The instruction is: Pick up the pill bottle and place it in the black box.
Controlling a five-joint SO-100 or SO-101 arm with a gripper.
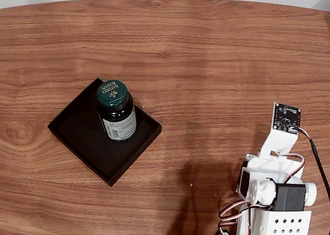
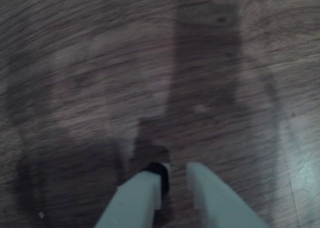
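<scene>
The pill bottle [image 1: 117, 111], dark amber with a green printed cap and a white label, stands upright inside the black box [image 1: 85, 137] at the left of the table in the fixed view. It sits toward the box's right corner. The arm [image 1: 273, 188] is folded at the lower right, far from the box. In the blurred wrist view my gripper [image 2: 177, 169] hangs over bare wood. Its pale fingertips [image 2: 145, 188] are shut, and nothing is between them.
The wooden table [image 1: 206, 65] stretches wide between arm and box. Its curved far edge runs along the top of the fixed view. The wrist camera board [image 1: 286, 116] and cables stick up from the arm.
</scene>
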